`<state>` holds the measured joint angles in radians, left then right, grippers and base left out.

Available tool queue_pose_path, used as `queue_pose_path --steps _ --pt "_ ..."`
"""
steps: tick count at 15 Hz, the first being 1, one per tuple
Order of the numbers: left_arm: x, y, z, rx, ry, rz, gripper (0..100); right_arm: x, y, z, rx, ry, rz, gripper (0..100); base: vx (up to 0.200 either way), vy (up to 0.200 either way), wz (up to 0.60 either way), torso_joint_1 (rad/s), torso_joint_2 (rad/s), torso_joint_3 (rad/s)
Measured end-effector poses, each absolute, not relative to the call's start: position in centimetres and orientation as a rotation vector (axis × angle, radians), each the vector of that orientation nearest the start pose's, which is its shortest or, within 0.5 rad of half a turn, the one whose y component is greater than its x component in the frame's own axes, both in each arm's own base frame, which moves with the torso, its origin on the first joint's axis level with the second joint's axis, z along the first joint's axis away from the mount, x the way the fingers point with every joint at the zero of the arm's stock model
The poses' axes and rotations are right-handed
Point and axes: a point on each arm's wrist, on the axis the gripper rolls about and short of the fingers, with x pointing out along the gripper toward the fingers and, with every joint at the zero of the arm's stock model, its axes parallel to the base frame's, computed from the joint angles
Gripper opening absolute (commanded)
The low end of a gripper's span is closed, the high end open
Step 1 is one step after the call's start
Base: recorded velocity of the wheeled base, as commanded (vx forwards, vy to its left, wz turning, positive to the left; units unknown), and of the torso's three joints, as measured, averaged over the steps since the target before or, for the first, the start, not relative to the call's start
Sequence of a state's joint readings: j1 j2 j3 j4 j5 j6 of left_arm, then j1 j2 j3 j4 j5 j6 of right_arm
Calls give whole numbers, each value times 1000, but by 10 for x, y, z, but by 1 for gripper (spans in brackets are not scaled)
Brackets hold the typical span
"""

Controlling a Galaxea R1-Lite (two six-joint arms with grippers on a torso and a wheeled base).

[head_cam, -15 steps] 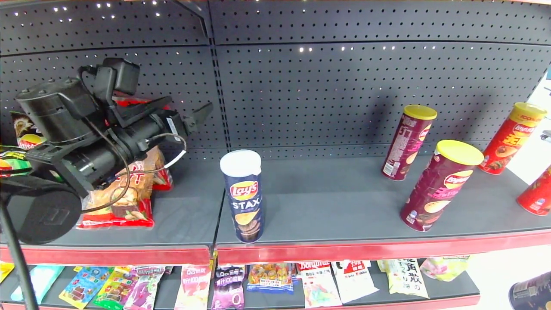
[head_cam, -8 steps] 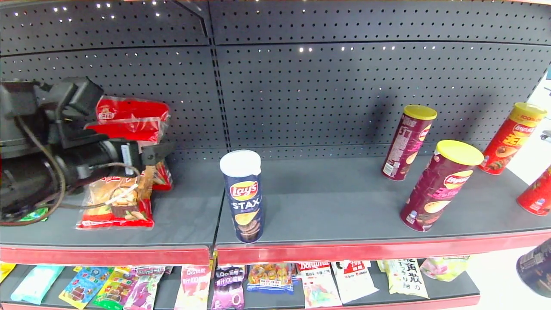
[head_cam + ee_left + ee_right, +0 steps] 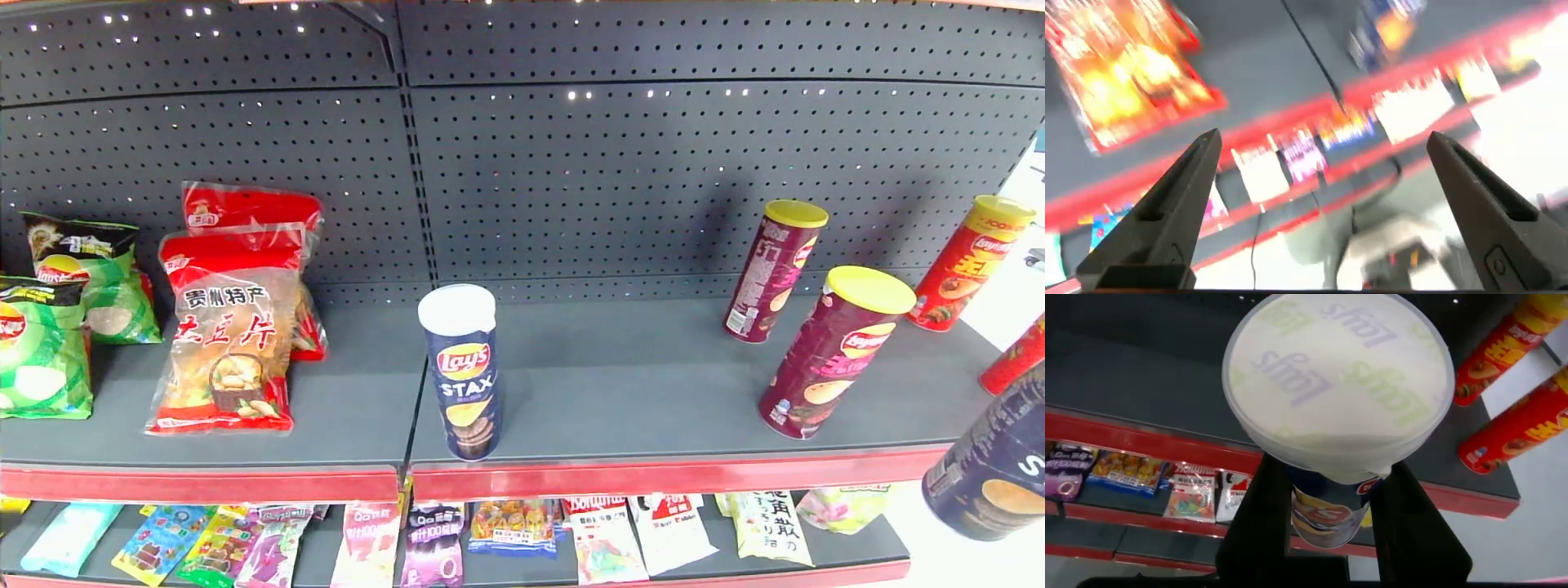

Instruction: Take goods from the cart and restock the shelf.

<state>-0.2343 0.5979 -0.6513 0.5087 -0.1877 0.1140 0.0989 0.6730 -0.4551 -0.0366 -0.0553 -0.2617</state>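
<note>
A navy chips can (image 3: pixel 463 371) with a white lid stands upright near the front edge of the grey shelf (image 3: pixel 653 384), at the seam between two shelf boards. A second navy can (image 3: pixel 992 469) hangs tilted at the lower right, in front of the shelf's red lip. The right wrist view shows its white lid (image 3: pixel 1339 376) from above, with my right gripper (image 3: pixel 1339 469) shut on the can's body. My left gripper (image 3: pixel 1324 137) is open with nothing between its fingers, out in front of the shelf's red edge.
Two maroon cans with yellow lids (image 3: pixel 833 351) (image 3: pixel 774 269) and red cans (image 3: pixel 971 261) stand at the shelf's right. Snack bags (image 3: pixel 224 343) and green chip bags (image 3: pixel 41 343) fill the left. Free shelf lies between the navy can and the maroon cans. Packets (image 3: pixel 506 531) line the lower shelf.
My left arm has pulled back to the left and out of the head view, uncovering the snack bags. The held navy can has risen into view at the lower right.
</note>
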Motion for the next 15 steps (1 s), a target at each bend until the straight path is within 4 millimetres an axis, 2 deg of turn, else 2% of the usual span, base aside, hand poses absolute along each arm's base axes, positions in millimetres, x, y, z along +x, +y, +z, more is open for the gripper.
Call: queue_pose_path --steps 2,4,6,8,11,13,15 --pt "-20 1 183 149 436 -473 100 53 4 205 -279 174 73 0 0 0 600 5 2 2" --pt "-33 5 172 180 398 -460 100 53 4 205 -278 172 74 0 0 0 600 0 2 2" --pt "-38 7 169 190 366 -451 100 53 4 204 -276 173 77 0 0 0 600 15 12 2" --pt "-42 7 167 191 346 -444 100 53 4 206 -275 165 86 0 0 0 0 0 0 0" --pt "-42 8 155 188 270 -422 100 56 8 223 -258 104 227 0 0 0 0 0 0 0" --pt "-41 9 142 159 221 -327 100 65 10 236 -252 93 273 0 0 0 0 0 0 0" --pt "-41 8 128 92 221 -263 100 84 15 247 -240 98 322 0 0 0 0 0 0 0"
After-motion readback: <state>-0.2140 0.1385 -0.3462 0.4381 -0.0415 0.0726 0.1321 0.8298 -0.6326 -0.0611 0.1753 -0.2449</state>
